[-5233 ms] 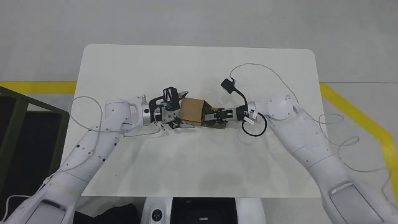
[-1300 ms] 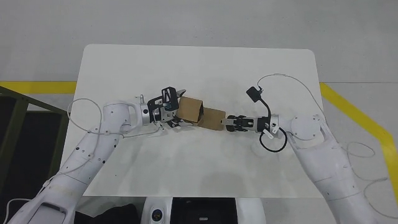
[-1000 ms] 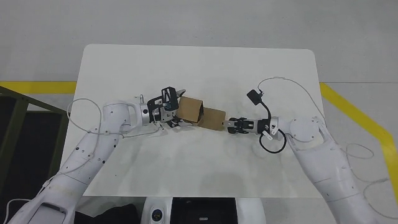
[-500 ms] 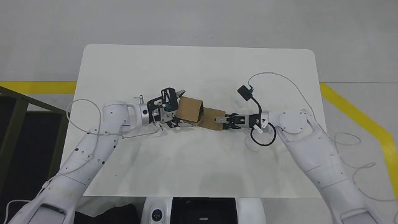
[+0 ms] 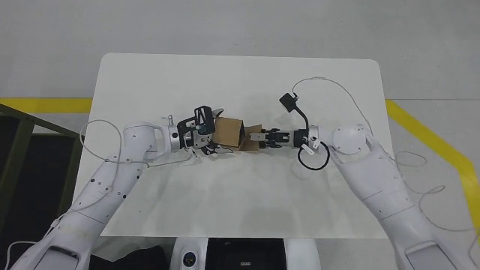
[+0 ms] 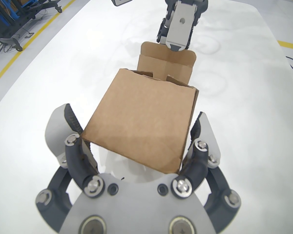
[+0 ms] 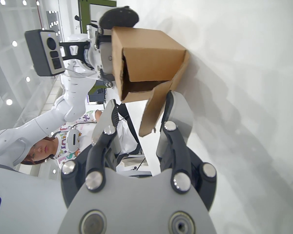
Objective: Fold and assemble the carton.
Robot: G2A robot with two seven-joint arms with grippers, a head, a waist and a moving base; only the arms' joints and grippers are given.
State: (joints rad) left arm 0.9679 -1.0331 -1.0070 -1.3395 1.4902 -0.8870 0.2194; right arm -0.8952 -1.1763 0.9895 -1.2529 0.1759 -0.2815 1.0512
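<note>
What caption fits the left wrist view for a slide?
Left gripper is open around the brown carton on the white table, with the right gripper at its far open flap.

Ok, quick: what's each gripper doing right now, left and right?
Left gripper: open around the brown cardboard carton.
Right gripper: open around the carton's loose end flap, not clamping it.

My arms: glossy white shells w/ thin white cables looping off. Left gripper & right gripper: grey metal plates, black linkages, silver screws, ribbed black pads. Grey-black cam box per wrist.
</note>
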